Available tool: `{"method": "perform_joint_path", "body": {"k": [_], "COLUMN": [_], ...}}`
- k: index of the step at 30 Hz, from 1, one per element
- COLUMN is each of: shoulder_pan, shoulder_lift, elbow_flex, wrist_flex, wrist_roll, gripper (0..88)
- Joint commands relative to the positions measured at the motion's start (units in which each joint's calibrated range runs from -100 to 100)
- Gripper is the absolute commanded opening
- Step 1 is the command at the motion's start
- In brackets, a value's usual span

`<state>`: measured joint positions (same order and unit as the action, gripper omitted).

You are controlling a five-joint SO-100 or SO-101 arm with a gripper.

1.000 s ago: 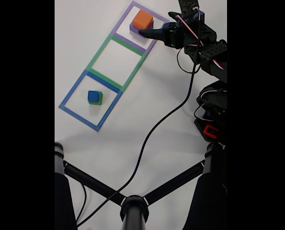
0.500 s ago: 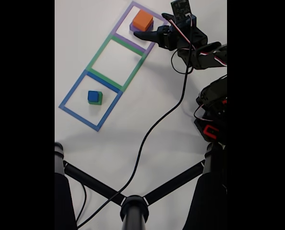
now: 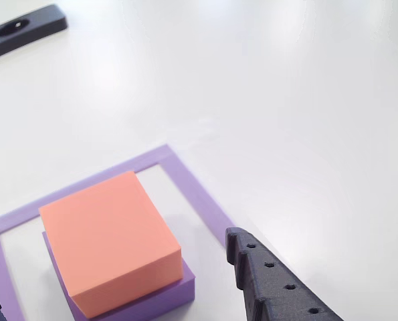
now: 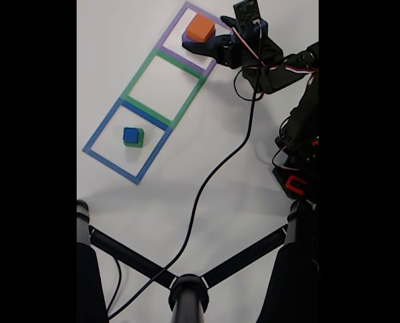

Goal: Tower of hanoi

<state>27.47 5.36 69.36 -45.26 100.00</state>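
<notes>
Two stacks: orange cube [image 4: 200, 27] on purple cube [image 3: 152, 301], top of fixed view, inside purple outline [image 4: 221, 25]; blue cube [image 4: 130, 135] on green cube [image 4: 140, 139], left-centre. Gripper [image 4: 201, 44] beside orange stack, jaw gap unclear. Black cable [image 4: 216, 178] crosses table.

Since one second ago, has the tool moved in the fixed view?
Yes. The tool has moved left and slightly up, toward the orange cube, judged against the purple square outline, which stayed put. Its lower finger's tip now reaches the stack's lower-left corner.
</notes>
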Motion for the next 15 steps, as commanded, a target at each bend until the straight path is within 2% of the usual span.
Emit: {"method": "perform_joint_path", "body": {"k": [1,15], "shoulder_pan": [-1.3,-2.0], "shoulder_lift": [0.3,4.8], "elbow_flex": [-2.3,-5.3], "wrist_flex": [-2.1,-4.6], "wrist_roll": [0.0,0.0], "gripper": [42.0,40.5]}}
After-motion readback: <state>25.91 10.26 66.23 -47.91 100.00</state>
